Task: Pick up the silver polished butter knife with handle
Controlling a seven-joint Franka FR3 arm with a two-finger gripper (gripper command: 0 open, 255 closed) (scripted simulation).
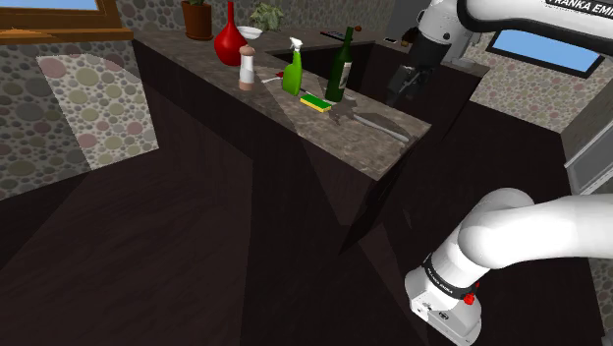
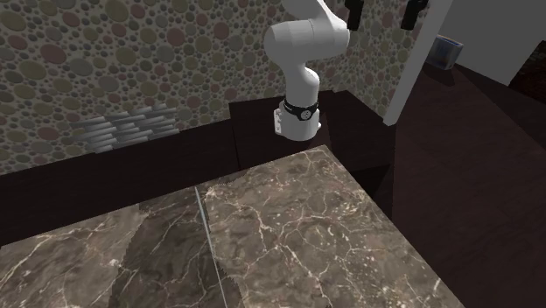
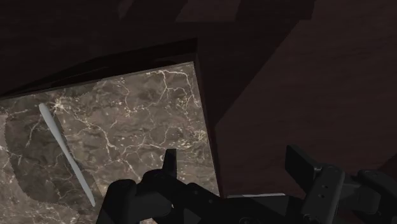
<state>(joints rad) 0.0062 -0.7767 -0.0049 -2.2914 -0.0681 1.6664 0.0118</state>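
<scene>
The gripper (image 1: 404,88) (image 3: 232,160) hangs with its fingers spread wide and nothing between them, over the edge of the marble counter (image 1: 280,110). Off to one side (untouched) the knife (image 1: 383,128) (image 3: 66,154) lies flat, its long axis along the counter's length. One end points toward the sponge (image 1: 316,101), and the broader end lies farther from the fingers.

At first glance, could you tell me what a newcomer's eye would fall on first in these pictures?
The bright red round-bellied vase stands out at the far end of the brown marbled counter, with a green spray bottle and a dark green bottle nearer along it. The pale slim butter knife lies flat at the near end, the open all-black gripper hanging close by.
</scene>
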